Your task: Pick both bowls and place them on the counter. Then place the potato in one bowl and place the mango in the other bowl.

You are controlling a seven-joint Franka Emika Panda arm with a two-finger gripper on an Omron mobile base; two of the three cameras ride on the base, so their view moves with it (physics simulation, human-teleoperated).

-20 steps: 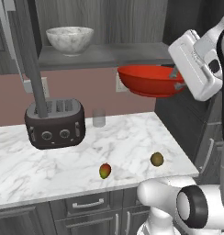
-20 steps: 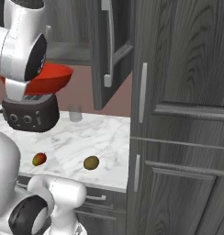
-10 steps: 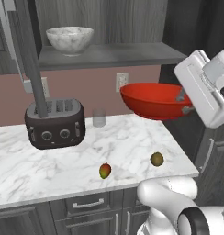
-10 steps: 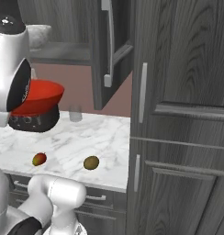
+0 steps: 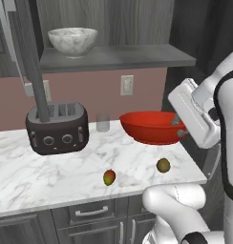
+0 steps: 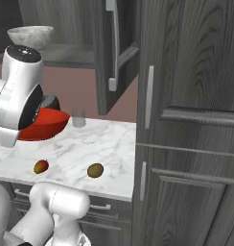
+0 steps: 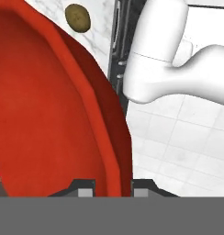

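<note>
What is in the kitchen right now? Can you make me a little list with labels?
red bowl: held by its rim in the end effector, low over the counter
marbled bowl: on the dark shelf
mango: on the counter, near the front edge
potato: on the counter, to the right of the mango
toaster: on the counter, at the left
glass: by the wall, between toaster and red bowl
fruit in bowls: none yet
</note>
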